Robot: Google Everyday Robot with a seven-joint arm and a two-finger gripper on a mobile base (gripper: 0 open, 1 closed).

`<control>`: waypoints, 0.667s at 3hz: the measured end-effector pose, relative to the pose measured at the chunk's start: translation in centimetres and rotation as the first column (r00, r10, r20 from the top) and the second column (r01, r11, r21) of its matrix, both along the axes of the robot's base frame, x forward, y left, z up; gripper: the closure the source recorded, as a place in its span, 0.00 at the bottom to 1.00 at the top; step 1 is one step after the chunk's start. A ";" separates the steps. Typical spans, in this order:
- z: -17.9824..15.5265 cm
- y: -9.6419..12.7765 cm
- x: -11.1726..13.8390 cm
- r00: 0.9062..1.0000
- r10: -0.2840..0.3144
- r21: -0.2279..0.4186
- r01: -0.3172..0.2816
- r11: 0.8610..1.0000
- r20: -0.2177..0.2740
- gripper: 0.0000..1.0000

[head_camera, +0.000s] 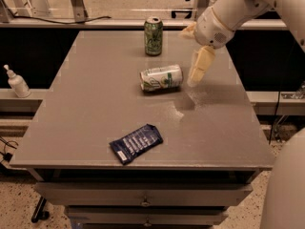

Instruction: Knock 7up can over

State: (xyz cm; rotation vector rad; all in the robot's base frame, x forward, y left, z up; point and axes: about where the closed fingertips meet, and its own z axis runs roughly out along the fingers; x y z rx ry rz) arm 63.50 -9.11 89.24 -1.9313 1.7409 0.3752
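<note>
The 7up can (pixel 161 78), white and silver with green lettering, lies on its side near the middle of the grey table (pixel 86 128), its top facing left. My gripper (pixel 197 69) hangs from the white arm just to the right of the can's base, slightly above the tabletop and apart from the can.
A darker green can (pixel 153 36) stands upright at the table's back edge, behind the 7up can. A dark blue snack packet (pixel 136 143) lies near the front edge. A white pump bottle (pixel 16 82) stands on a ledge to the left. Drawers run below the tabletop.
</note>
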 end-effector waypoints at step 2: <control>2.9 -7.2 -1.2 0.987 -0.163 0.183 0.160 0.970 0.000 0.00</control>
